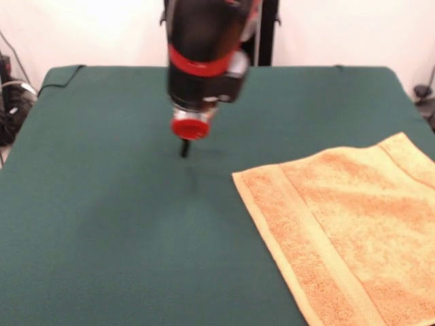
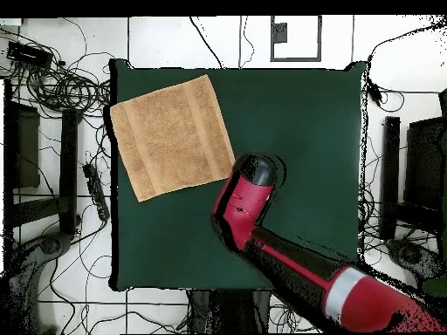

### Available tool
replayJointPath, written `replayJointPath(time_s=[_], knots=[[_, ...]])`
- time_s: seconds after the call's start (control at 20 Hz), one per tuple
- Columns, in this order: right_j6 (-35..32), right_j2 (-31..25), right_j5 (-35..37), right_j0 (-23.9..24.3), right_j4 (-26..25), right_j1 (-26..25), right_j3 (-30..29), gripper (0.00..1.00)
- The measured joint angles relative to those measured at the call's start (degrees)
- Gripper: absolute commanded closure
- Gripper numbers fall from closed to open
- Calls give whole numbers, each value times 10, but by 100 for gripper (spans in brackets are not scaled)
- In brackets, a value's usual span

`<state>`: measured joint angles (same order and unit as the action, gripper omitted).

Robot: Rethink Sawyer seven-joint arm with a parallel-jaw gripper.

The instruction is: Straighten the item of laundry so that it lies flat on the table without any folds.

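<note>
Terry-cloth towel (image 1: 346, 231), soft, light and limp, lies spread near a corner of the green tabletop (image 1: 122, 224), best pinched at a corner or border band, while the hand (image 1: 184, 148), hovering apart over bare cloth, hides its opening.

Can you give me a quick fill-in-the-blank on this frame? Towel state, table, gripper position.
1. The towel lies spread out on the ____ cloth of the table.
2. In the overhead view the towel sits near the table's upper ____ corner.
3. The gripper is over bare table, ____ the towel rather than touching it.
4. The towel shows ____ folded-over corners.

Missing words: green; left; apart from; no
</note>
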<state>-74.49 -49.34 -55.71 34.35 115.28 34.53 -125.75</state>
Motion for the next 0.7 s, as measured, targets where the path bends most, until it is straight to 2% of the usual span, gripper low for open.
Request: replayJointPath(time_s=[0.3, 0.5, 0.7], knots=[[0, 1, -27, 14, 37, 19, -12, 0], [0, -11, -32, 9, 88, 39, -18, 0], [0, -22, -32, 3, 99, 50, -22, 0]])
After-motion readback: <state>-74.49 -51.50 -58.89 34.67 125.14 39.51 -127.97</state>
